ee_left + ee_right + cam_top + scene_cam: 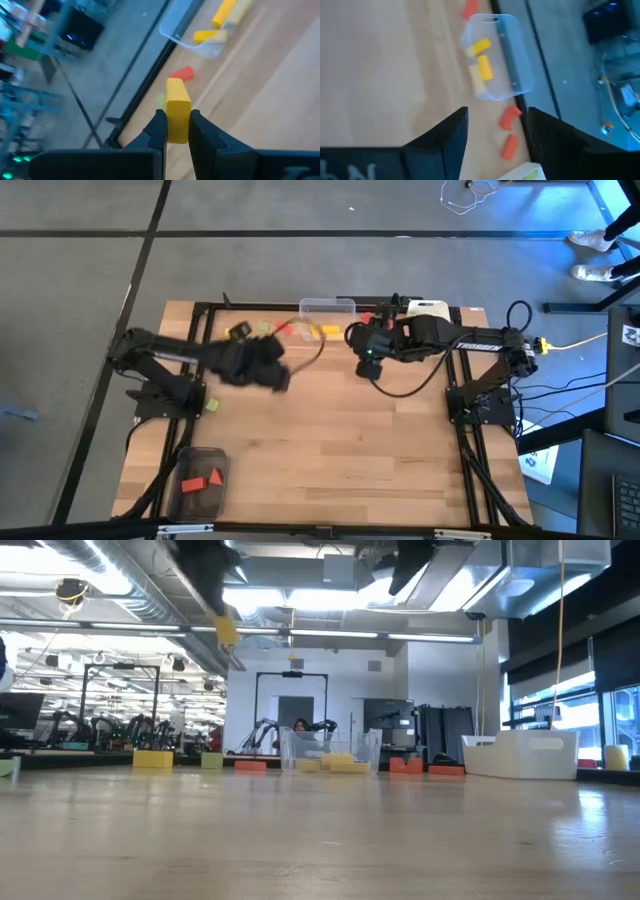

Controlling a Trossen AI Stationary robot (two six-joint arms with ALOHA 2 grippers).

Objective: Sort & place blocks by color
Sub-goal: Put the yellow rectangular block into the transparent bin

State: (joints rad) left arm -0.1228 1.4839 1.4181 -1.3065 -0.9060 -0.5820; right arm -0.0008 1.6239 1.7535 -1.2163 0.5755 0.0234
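With our left gripper (177, 131) clenched on a yellow block (177, 111) standing up between its fingers, we should carry it over the clear container (200, 42) of yellows ahead, while our right gripper (496, 134) hangs released.

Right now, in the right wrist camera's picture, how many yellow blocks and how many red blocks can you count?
Yellow blocks, inside the clear container: 3
Red blocks, outside it: 3
Total: 6
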